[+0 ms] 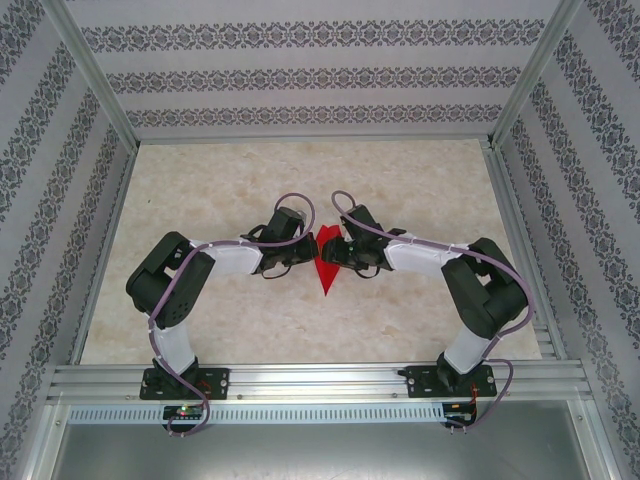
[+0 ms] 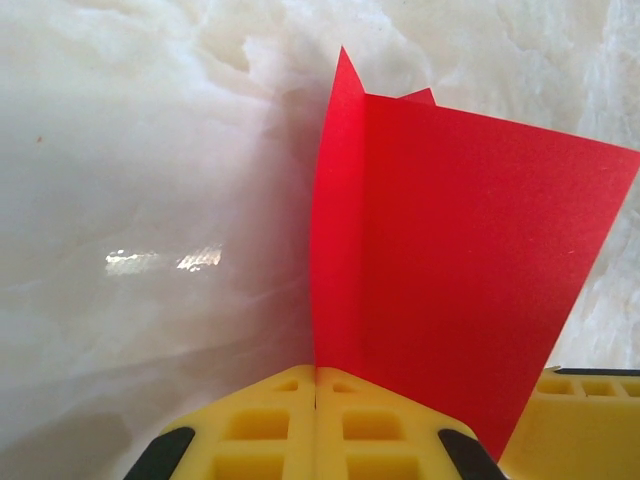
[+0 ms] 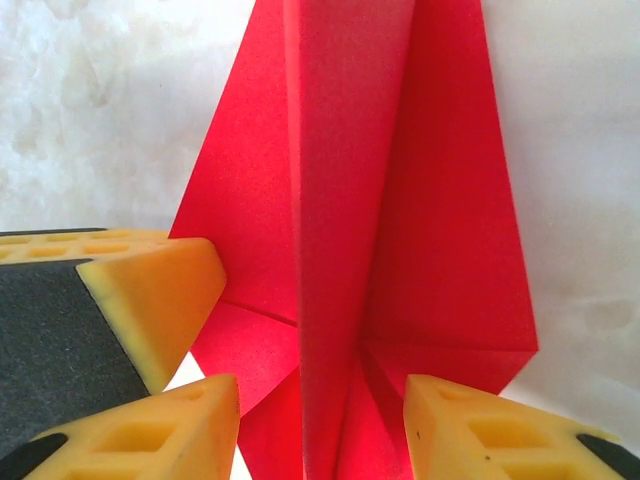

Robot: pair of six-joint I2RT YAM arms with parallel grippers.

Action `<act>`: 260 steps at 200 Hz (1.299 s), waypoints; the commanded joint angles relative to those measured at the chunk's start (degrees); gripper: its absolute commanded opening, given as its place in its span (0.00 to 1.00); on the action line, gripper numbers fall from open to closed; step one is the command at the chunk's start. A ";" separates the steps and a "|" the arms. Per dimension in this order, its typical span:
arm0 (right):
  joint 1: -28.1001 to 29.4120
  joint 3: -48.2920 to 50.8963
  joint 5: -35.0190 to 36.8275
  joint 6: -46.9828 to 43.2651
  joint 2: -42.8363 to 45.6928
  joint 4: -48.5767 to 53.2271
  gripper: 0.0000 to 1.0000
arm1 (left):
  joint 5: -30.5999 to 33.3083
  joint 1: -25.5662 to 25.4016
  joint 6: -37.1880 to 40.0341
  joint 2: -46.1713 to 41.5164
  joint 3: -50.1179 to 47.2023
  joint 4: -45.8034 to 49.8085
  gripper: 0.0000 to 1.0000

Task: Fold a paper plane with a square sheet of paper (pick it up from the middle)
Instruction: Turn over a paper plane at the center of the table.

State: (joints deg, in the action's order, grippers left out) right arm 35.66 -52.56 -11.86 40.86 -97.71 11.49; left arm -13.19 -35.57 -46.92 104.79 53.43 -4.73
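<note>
Left hand [image 2: 315, 385] pinches paper plane [image 2: 450, 270] edge, marbled table [image 2: 120, 150] all around.

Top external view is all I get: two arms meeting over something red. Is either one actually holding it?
Observer: Yes. The left wrist camera shows the left fingers pressed together on the red paper, which stands up from between them.
Operator: And the other arm?
Observer: Its right fingers sit apart, the paper passing between them.
Operator: Is the paper flat?
Observer: No, folded: a raised middle ridge with angled flaps either side.
</note>
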 commanded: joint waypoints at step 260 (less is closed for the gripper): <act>5.40 -2.65 9.02 3.17 -2.13 5.36 0.32 | -1.57 1.34 -0.86 -0.73 -0.78 -1.87 0.03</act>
State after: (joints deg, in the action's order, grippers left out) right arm 40.23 -53.30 -5.82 43.88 -99.26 15.18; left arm -14.11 -35.20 -47.31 104.79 53.08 -4.75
